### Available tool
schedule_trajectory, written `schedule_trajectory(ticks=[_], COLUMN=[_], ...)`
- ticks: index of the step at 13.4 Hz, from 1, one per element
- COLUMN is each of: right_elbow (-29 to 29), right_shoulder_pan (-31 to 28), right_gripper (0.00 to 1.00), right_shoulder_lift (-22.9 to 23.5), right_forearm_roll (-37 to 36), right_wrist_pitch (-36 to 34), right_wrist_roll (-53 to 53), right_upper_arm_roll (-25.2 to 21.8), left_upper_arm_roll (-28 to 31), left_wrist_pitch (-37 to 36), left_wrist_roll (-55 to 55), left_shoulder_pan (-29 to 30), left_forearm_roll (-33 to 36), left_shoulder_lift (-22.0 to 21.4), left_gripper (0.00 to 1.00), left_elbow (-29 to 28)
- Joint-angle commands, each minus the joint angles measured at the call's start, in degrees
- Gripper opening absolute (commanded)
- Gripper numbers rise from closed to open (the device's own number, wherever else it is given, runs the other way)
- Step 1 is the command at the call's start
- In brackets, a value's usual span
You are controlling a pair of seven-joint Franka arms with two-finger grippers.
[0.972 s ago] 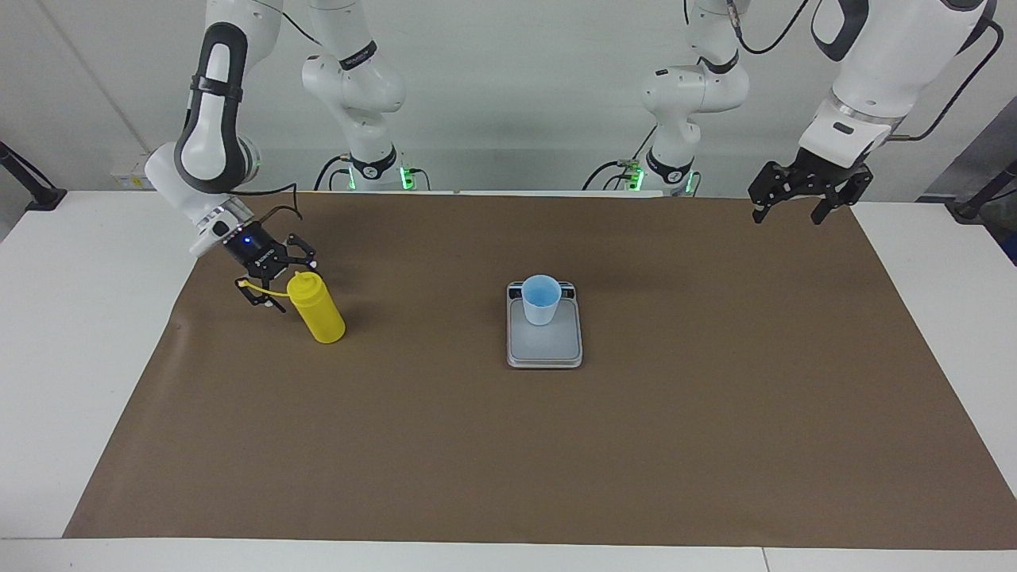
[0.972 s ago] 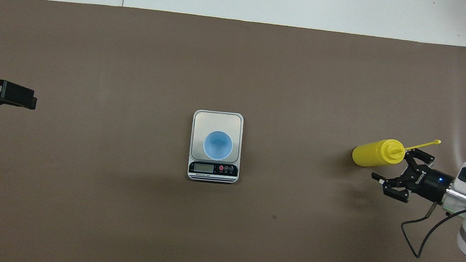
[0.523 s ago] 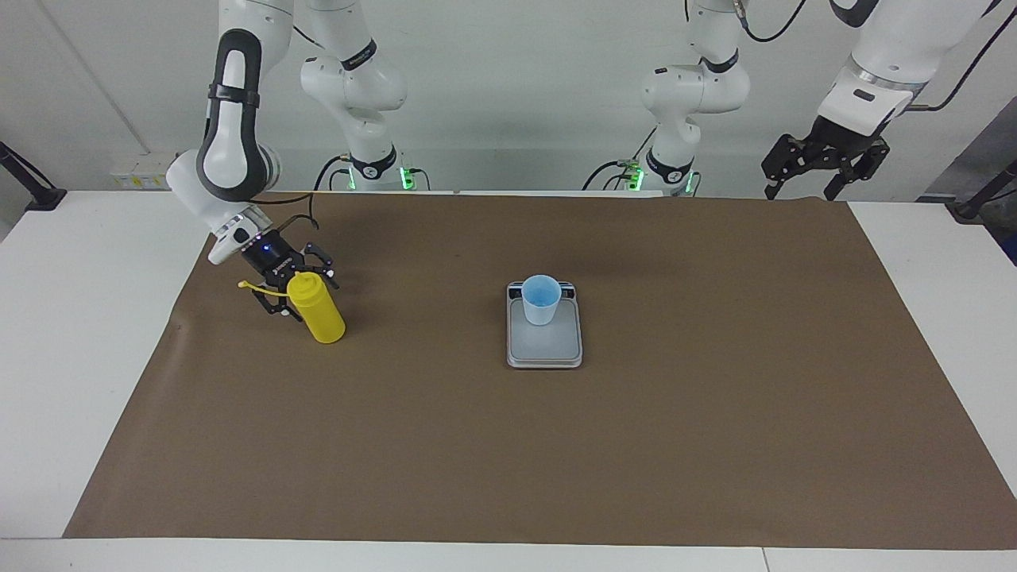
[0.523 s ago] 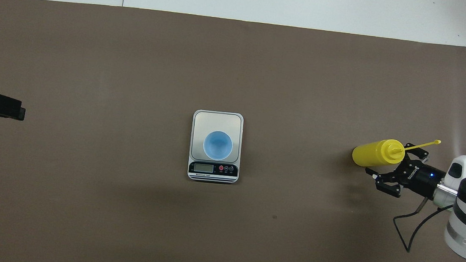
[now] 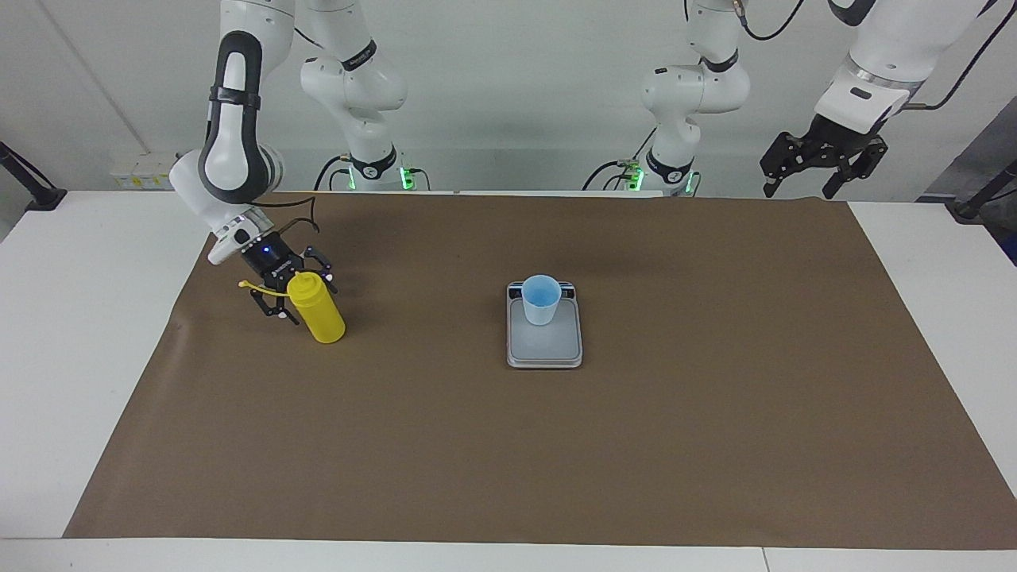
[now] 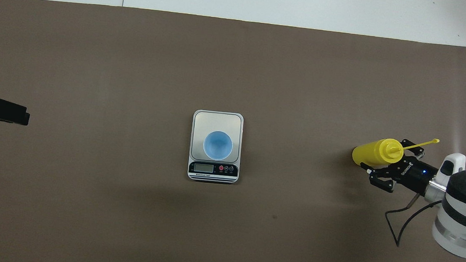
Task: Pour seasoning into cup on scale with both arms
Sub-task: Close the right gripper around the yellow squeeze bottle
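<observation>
Facing view: right gripper [image 5: 295,292] spread wide around the top of the seasoning [image 5: 316,307], not pinching (bottle upright on the mat [image 5: 508,445], right arm's end). Cup [image 5: 541,299] sits on the scale [image 5: 544,345], mid-table. Left gripper [image 5: 821,163] spread, empty, hanging over the mat's edge.

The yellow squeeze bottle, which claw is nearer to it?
Right. The right claw is open around the yellow squeeze bottle's top; the left claw hangs at the left arm's end.
</observation>
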Motion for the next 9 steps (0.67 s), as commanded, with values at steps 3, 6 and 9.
schedule_trajectory(ticks=[3, 6, 9], right_elbow=[0.4, 0.6, 1.6], right_shoulder_pan=[1.2, 1.2, 1.2], right_gripper=[0.87, 0.58, 0.35], right_shoulder_lift=[0.6, 0.7, 0.9], right_forearm_roll=[1.9, 1.1, 0.0], right_wrist_pitch=[0.9, 0.8, 0.6], right_wrist_roll=[-1.8, -1.8, -1.9], right_upper_arm_roll=[0.1, 0.1, 0.0], left_upper_arm_roll=[-0.4, -0.4, -0.3], left_wrist_pitch=[1.2, 0.9, 1.0], left_wrist_roll=[0.7, 0.7, 0.8], left_shoulder_pan=[0.6, 1.1, 2.6], left_forearm_roll=[-0.3, -0.3, -0.3], left_shoulder_lift=[-1.8, -1.8, -1.8], left_gripper=[1.00, 1.00, 1.00], left_elbow=[-2.3, -2.3, -2.3])
